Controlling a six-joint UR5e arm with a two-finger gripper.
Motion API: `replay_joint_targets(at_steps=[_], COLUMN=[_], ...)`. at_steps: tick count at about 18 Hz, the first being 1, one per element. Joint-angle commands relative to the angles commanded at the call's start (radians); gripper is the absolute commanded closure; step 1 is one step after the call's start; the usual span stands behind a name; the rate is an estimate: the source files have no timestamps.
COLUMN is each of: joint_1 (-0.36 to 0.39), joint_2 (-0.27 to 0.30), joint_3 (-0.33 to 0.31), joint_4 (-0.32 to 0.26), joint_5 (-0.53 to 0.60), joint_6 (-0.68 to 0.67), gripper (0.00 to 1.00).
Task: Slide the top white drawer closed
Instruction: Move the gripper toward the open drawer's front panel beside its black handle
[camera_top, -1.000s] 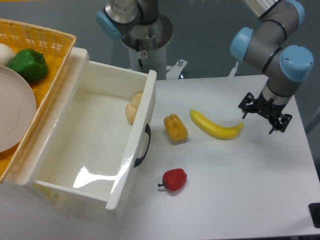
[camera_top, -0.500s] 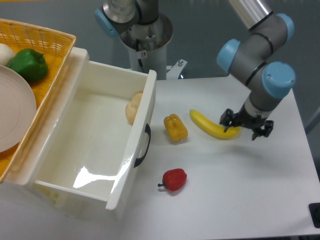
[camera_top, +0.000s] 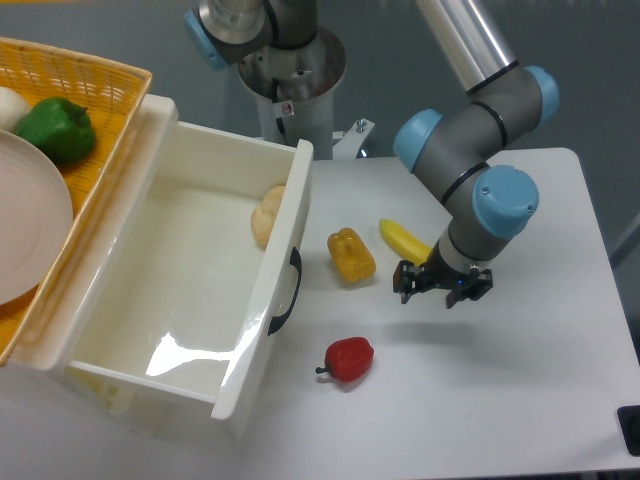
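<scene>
Though pulled out, glossy top white drawer (camera_top: 180, 290)

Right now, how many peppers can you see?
3: a green pepper in the yellow wicker basket, a yellow pepper on the table beside the drawer front, and a red pepper nearer the camera. More may be hidden.

The glossy white plastic drawer (camera_top: 190, 290) had a curved black handle (camera_top: 288, 292). Upper left sat a yellow wicker basket (camera_top: 90, 75) with a green pepper (camera_top: 55, 130). On the white table (camera_top: 520, 390): a yellow pepper (camera_top: 351, 255), yellow banana (camera_top: 403, 239), red pepper (camera_top: 349, 359). The grey arm (camera_top: 470, 150) had light blue caps.
</scene>
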Motion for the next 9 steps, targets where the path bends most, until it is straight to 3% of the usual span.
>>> replay_joint_targets(at_steps=[2, 4, 9], joint_1=[-0.012, -0.038, -0.058], joint_2=[0.020, 0.038, 0.052], joint_3=[0.000, 0.000, 0.009], joint_4=[-0.006, -0.011, -0.072], joint_5=[-0.063, -0.094, -0.220], joint_6=[0.000, 0.000, -0.005], gripper=[0.96, 1.00, 1.00])
